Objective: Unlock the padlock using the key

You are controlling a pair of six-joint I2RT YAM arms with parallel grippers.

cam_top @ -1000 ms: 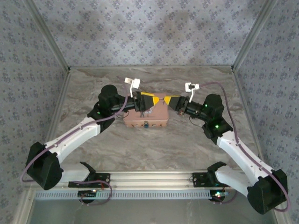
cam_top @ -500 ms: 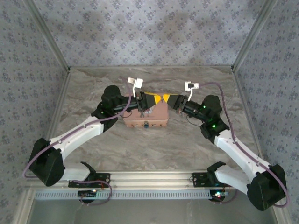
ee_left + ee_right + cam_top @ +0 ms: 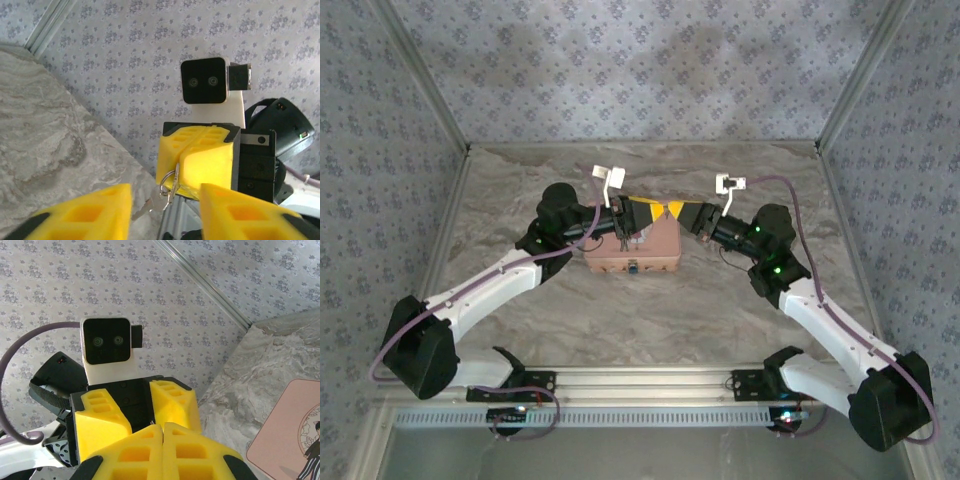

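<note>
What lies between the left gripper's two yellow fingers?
In the left wrist view, a small silver key on a metal ring, hanging from the shut right gripper.

The padlock (image 3: 633,267) is a tiny, squarish, dark-blue lock set against the middle of the near side wall of the pink tin (image 3: 655,245), at the centre of the table; its shackle is too small to make out. The key (image 3: 150,205) is small and silver, hanging on 1 thin metal key ring (image 3: 168,182). That ring is pinched in the seam between the 2 closed yellow fingers of the right gripper (image 3: 179,156), above the tin's far edge.
</note>
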